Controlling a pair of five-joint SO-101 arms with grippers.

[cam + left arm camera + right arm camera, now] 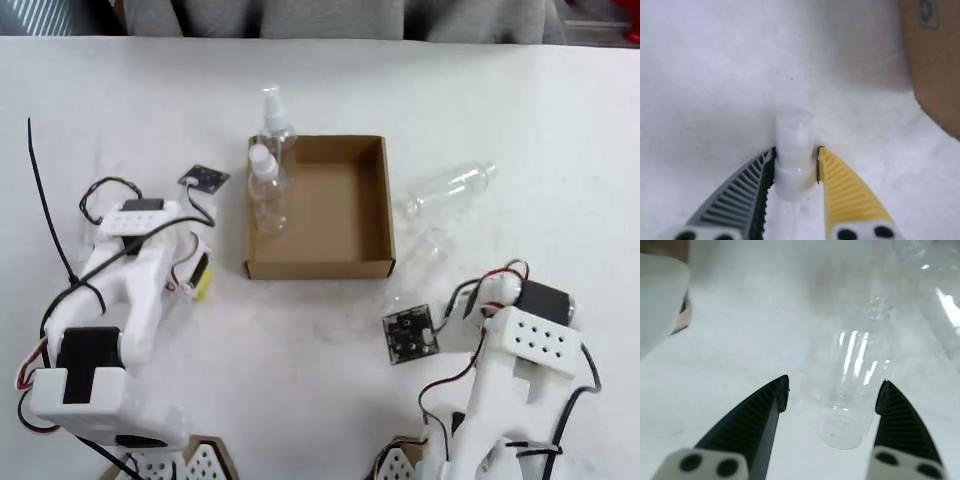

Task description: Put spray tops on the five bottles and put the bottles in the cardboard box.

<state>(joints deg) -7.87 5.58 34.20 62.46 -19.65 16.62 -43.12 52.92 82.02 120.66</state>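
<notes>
Spray top, small, white translucent plastic (792, 150): clamped at its collar between the grey and yellow fingers of the left gripper (795, 152), nozzle end pointing away from the wrist. The high view puts this gripper low over the white table (520, 100), at 8 o'clock from the open brown cardboard box (320, 266). Whether the top rests on the table or is lifted: cannot tell.

Right gripper (835, 385): jaws spread wide, one on either side of a clear plastic bottle with a bare neck (852, 390); no contact seen. This bottle is at 4 o'clock from the box. It seems to lie with its neck away from the gripper, not certain.

A second bare clear bottle (452, 188) lies on its side at 3 o'clock from the box. Two clear bottles carry tops: one inside the box against its 9 o'clock wall (268, 195), one at the 11 o'clock corner (276, 118).

Judgement: the step in hand is capping a third bottle. The top is secured; the bottle is not. The next move likely calls for the right jaws to close on the bottle body and hold it steady, neck free. The left arm can then carry the top over, line it up with the neck and seat it. The clear wall looks thin and slick, so grip it firmly without crushing.
</notes>
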